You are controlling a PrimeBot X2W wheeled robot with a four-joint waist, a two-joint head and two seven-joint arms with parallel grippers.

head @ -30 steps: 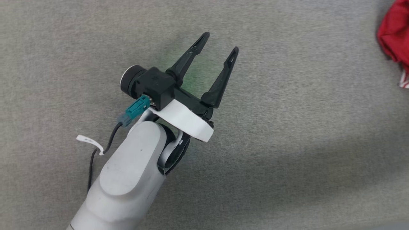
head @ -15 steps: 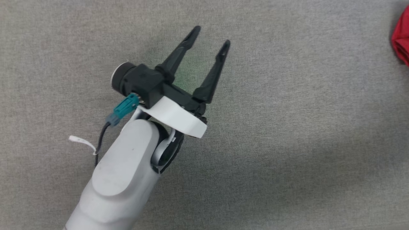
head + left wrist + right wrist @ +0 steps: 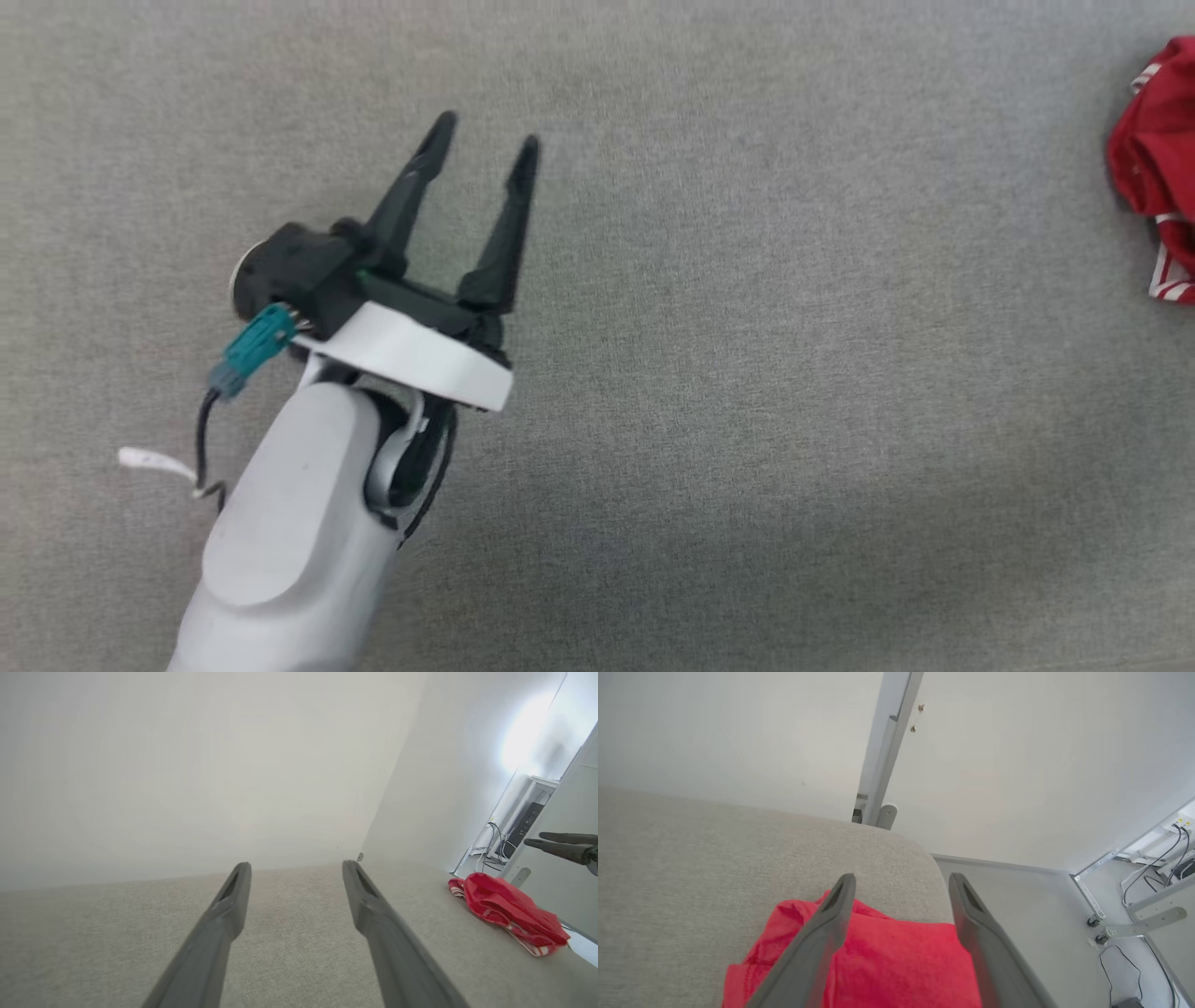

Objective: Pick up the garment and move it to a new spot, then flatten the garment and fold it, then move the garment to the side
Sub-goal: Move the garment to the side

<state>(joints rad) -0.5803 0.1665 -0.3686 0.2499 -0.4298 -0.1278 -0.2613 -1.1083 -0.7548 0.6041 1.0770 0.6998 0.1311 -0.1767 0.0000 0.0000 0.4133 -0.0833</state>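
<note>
The left pincer (image 3: pixel 484 140) hangs over bare grey fabric-covered table (image 3: pixel 747 373), its two dark fingers spread wide with nothing between them: released. The garment (image 3: pixel 1153 159), a crumpled red shirt with a white, red-striped band showing at its edge, lies in a heap well off to that pincer's right, close to the table's rounded corner. The right pincer (image 3: pixel 901 879) is also released, its fingers parted and gripping nothing. Seen from the left wrist view it hovers above the heap, clear of the cloth. In its own wrist view the red fabric lies directly beneath and between its fingers.
</note>
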